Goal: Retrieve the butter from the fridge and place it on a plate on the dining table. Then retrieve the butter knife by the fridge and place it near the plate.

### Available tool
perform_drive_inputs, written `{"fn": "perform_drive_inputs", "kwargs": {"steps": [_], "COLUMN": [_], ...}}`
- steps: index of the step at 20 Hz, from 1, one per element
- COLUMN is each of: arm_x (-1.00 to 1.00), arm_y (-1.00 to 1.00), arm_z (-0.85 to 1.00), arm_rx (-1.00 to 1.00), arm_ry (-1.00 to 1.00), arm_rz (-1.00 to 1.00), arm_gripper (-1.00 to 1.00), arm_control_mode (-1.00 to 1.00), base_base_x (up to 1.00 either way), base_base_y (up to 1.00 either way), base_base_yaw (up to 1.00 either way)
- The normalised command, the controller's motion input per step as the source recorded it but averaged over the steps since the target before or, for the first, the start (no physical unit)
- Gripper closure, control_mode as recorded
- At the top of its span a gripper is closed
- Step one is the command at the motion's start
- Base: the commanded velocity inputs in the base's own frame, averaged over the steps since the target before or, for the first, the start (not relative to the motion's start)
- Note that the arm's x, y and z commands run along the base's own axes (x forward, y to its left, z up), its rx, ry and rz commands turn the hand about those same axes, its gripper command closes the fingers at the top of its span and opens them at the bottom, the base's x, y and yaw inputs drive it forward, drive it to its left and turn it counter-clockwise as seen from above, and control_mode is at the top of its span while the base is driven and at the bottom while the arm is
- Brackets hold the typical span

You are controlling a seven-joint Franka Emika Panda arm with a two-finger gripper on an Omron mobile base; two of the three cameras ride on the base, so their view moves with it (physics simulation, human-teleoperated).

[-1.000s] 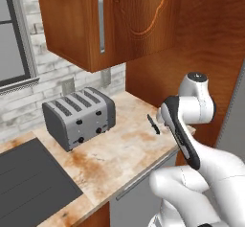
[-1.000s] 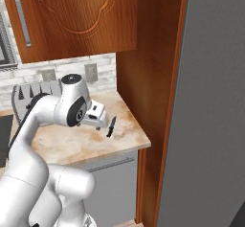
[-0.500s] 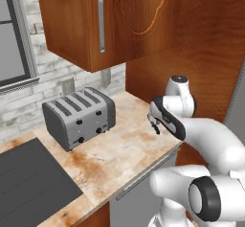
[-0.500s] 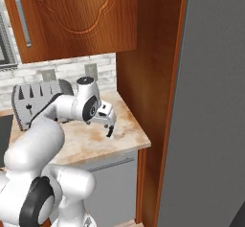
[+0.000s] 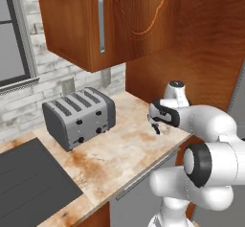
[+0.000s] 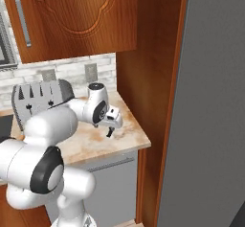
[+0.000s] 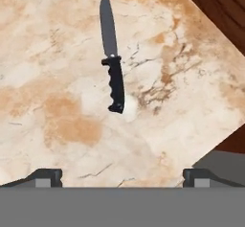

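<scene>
The pincer hangs over the marbled tabletop near its right end, tips spread wide apart and holding nothing. Just past the tips the butter knife lies flat on the tabletop. A silver toaster stands farther left, against the brick wall.

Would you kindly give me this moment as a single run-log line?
phase: knife pickup | gripper: open, above butter knife | knife: flat on counter, untouched | nearby: toaster | next: descend and grasp handle
</scene>
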Motion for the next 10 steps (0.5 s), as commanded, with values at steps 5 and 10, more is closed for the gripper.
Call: {"fn": "perform_drive_inputs", "kwargs": {"steps": [5,10], "arm_x": [0.49,0.5], "arm_y": [0.09,0.0], "arm_z": [-0.32,-0.32], "arm_rx": [0.01,0.0], "arm_ry": [0.0,0.0], "arm_rz": [0.0,-0.02], "arm_gripper": [-1.0,-1.0], "arm_control_mode": [-1.0,-1.0], "base_base_x": [0.0,0.0], "base_base_y": [0.0,0.0], "base_base_yaw": [0.0,0.0]}}
